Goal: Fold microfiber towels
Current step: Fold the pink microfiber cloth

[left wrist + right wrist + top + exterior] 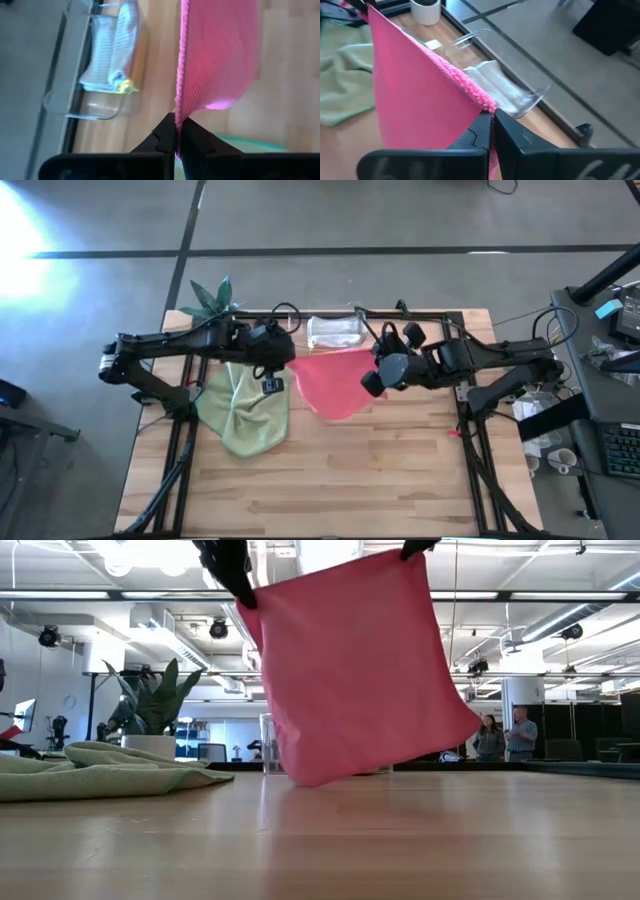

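A hot pink towel hangs spread between my two grippers above the middle of the table. My left gripper is shut on its upper left corner and my right gripper on its upper right corner. In the low view the towel hangs as a tilted square, right corner higher. Its lowest corner reaches table level; whether it touches, I cannot tell. A sage green towel lies crumpled on the table's left. My left gripper pinches the pink towel's corner between its two fingers, right at the stitched hem, coming slanting down from the table's left. The towel hangs below the fingers. My right gripper pinches the other top corner at the fluffy hem, slanting down from the right. The top edge runs straight between the two holds.
A clear plastic bin with folded cloths inside stands at the table's far edge, just behind the pink towel. A potted plant stands at the far left corner. Bare wood lies toward the near edge. People stand far off in the room.
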Robot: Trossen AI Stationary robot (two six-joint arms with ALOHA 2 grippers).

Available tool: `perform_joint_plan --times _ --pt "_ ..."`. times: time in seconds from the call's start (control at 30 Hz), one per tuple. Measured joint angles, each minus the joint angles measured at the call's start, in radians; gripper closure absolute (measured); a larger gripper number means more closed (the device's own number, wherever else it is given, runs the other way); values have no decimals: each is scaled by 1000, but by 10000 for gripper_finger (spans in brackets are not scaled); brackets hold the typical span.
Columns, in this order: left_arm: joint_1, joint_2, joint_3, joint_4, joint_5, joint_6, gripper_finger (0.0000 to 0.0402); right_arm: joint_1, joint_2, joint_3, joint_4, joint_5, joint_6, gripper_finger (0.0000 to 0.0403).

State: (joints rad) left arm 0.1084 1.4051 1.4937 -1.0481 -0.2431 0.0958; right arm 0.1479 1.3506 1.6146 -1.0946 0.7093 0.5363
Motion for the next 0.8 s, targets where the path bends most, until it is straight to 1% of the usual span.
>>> perform_joint_plan --times 0.1,0.2,0.3,0.4,0.43,0.5,0.6,0.7,0.8 --pt "28 22 6 0 -38 51 401 -29 2 0 0 11 -38 394" --pt "44 34 25 0 -86 84 401 -50 5 0 0 54 -104 394" --pt "45 33 62 -6 -90 87 401 -57 7 -1 1 132 -188 394" --pt "34 21 96 -26 -87 69 401 -57 7 -1 9 149 -221 394" --pt "30 16 103 -32 -77 58 401 -55 7 -1 8 138 -221 394" --pt "22 10 107 -69 -30 6 401 -40 8 -1 7 80 -210 394" --pt "3 13 88 -112 100 -105 401 -5 12 -11 13 -22 -146 394" --pt "-33 15 25 -111 224 -205 401 38 27 -46 18 -106 -52 394" --pt "-82 16 -49 -92 245 -268 401 93 42 -111 53 -142 20 394"
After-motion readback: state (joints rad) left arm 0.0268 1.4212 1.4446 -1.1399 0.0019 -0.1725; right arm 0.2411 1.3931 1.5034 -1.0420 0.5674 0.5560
